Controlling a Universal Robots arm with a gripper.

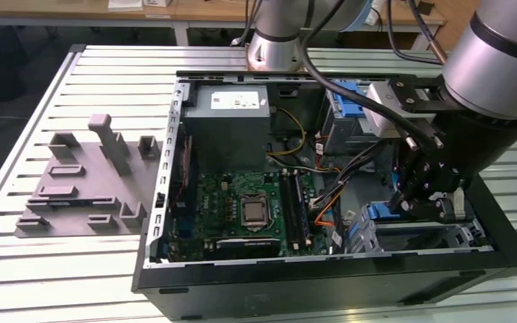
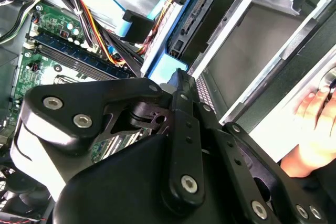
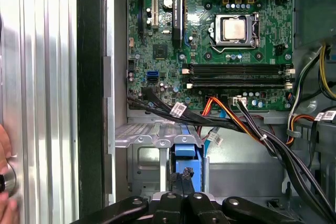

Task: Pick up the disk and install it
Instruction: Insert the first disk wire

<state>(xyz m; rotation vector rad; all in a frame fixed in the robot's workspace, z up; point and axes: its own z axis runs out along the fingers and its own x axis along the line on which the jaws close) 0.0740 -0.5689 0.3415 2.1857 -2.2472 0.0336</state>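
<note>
The disk stands on edge in the metal drive cage at the corner of the open computer case. Its blue carrier rail faces up toward me. In the second wrist view the blue rail end of the disk sits just past my fingertips, with the dark connector edge beyond it. My gripper is directly over the disk, fingers shut together and their tips on the blue rail. In the exterior view the gripper reaches down into the case on the exterior view's right, beside the blue of the disk.
Bundled cables cross just beside the cage. The motherboard and grey power supply fill the rest of the case. A blue latch sits farther back. A grey fixture lies on the slatted table. A person's hand rests outside the case wall.
</note>
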